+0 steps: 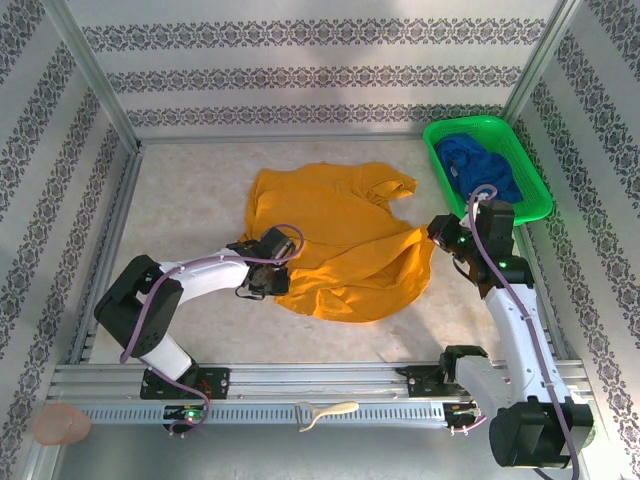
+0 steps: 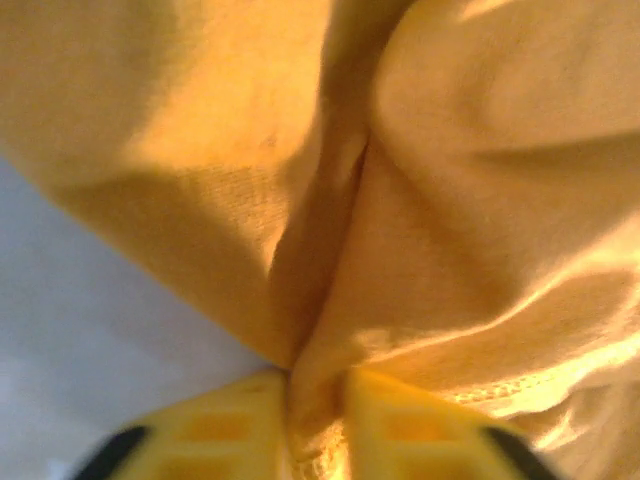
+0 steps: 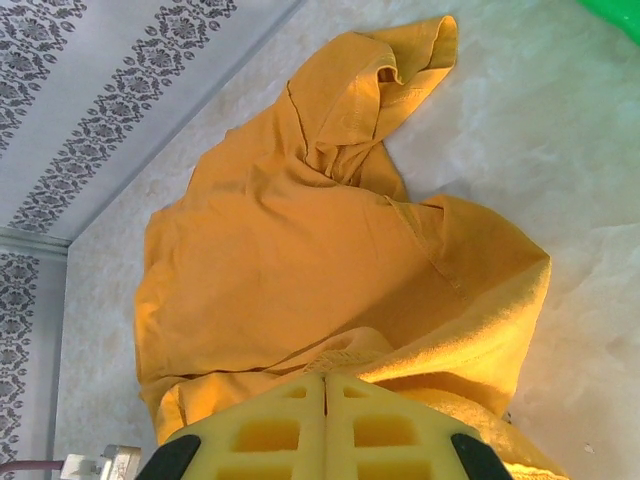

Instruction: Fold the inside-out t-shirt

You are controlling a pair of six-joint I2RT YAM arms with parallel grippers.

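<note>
while the t-shirt point(image 1: 340, 245) lies crumpled in the middle of the tabletop point(image 1: 180, 210), the left gripper point(image 2: 318, 390) pinches a fold at its near left edge. the right gripper point(image 3: 326, 385) sits pressed together at its right edge.

The mustard t-shirt point(image 3: 300, 250) lies rumpled on the pale surface point(image 3: 560, 150), one sleeve pointing toward a green basket point(image 3: 618, 14). The right pincer point(image 3: 326, 384) has its yellow fingers point(image 3: 265, 432) pressed together, tips against the hem.

T-shirt point(image 1: 340, 250) — soft matt knit cloth, creased; desk point(image 1: 180, 200) mottled, matt; basket point(image 1: 535, 190) glossy plastic; near rail point(image 1: 300, 380) — brushed metal.
</note>
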